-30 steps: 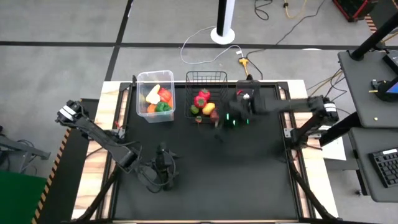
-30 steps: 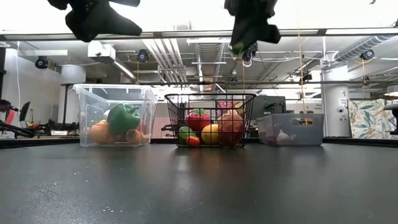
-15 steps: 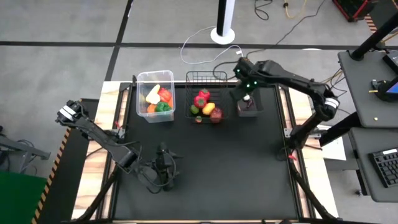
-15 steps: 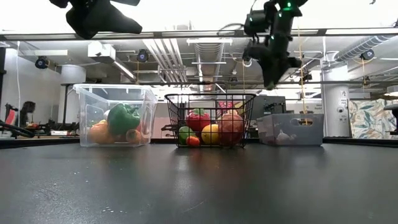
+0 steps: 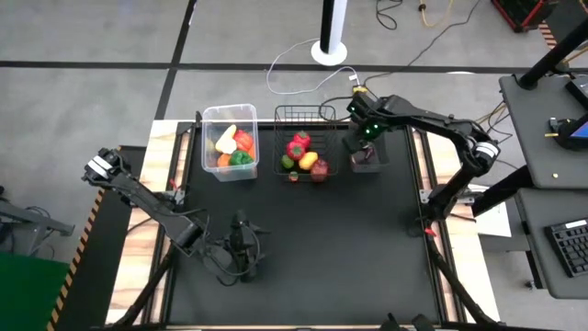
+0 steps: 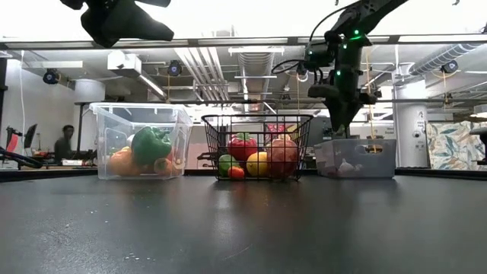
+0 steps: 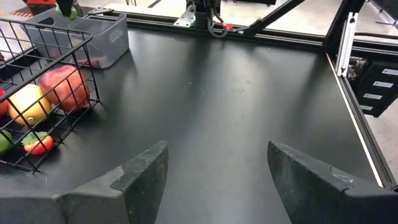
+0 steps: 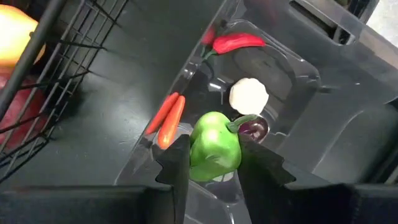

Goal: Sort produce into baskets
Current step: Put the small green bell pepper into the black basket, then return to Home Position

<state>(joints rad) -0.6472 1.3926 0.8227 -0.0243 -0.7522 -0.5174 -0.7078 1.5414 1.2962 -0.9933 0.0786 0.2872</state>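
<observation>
Green is the colour of the small pepper-shaped toy [image 8: 214,146] that the right gripper [image 8: 214,163] pinches between its two dark fingers, as the right wrist view shows. This gripper [image 5: 360,147] hangs over the dark smoky bin [image 5: 367,158], which stands near the far right corner of the table [image 5: 367,257], just beside the black wire-mesh basket [image 5: 305,114]. In the low view the gripper [image 6: 340,122] is only a little above the rim of the bin [image 6: 355,157].

Inside the bin there already lie a red chili [image 8: 237,42], a white round piece [image 8: 249,96], a small dark purple piece [image 8: 254,129] and an orange carrot-like piece [image 8: 169,118]. The wire basket holds red, yellow and green produce [image 6: 259,157], and the clear plastic tub [image 5: 230,140], at the far left of the table, holds a green pepper [image 6: 151,143] and orange and yellow pieces.

The step in hand, I judge, is the placing of the green toy into the smoky bin. The next move probably asks the gripper to go down a little, spread its fingers and let the toy fall among the others, without pushing against the wall of the bin.

The left gripper [image 7: 214,180] waits above the near left part of the table, its fingers spread apart and holding nothing.
</observation>
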